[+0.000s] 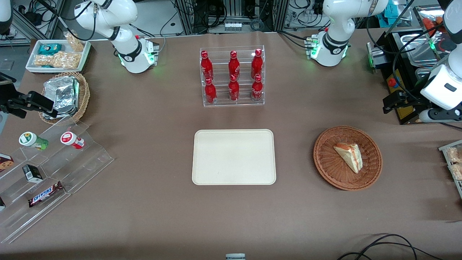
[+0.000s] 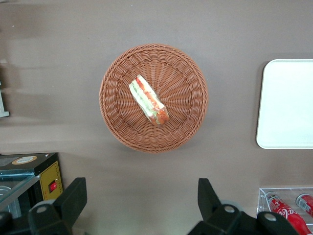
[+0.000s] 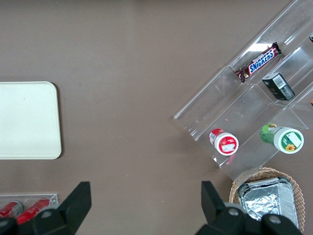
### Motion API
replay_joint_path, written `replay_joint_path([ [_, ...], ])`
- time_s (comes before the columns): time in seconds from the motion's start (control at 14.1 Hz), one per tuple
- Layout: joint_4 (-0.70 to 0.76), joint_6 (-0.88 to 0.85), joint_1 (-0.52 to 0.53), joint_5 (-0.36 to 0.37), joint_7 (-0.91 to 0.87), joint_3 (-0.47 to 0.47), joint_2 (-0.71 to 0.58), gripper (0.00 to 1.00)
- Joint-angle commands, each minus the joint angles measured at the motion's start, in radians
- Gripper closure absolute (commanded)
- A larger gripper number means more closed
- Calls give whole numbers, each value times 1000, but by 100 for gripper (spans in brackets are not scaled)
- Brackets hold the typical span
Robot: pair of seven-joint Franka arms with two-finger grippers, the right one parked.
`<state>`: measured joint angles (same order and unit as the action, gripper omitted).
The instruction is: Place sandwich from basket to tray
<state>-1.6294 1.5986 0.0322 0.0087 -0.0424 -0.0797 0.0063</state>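
The sandwich (image 1: 349,156), a white bread wedge with orange-red and green filling, lies in the round reddish-brown wicker basket (image 1: 330,159). The large cream tray (image 1: 234,157) lies flat beside the basket, toward the parked arm's end, with nothing on it. My left gripper (image 1: 388,104) hangs above the table, farther from the front camera than the basket and toward the working arm's end. In the left wrist view the gripper (image 2: 142,196) is open and holds nothing, with the sandwich (image 2: 148,100), the basket (image 2: 181,93) and part of the tray (image 2: 288,103) in sight.
An acrylic rack of red cola bottles (image 1: 232,77) stands farther from the front camera than the tray. A black box with a red button (image 1: 397,86) sits to the left of the gripper in the left wrist view. A tan basket of foil packets (image 1: 65,95) and a stepped acrylic snack stand (image 1: 47,162) lie toward the parked arm's end.
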Motion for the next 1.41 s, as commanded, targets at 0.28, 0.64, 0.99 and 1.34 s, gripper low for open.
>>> replay_joint_path([
  [0.28, 32, -55, -14, -3, 10, 11, 21, 0],
  [0.64, 13, -97, -17, 2, 12, 8, 26, 0],
  [0.99, -17, -54, -17, 5, 7, 9, 104, 0],
  [1.34, -220, 280, -12, 7, -23, 12, 175, 0],
])
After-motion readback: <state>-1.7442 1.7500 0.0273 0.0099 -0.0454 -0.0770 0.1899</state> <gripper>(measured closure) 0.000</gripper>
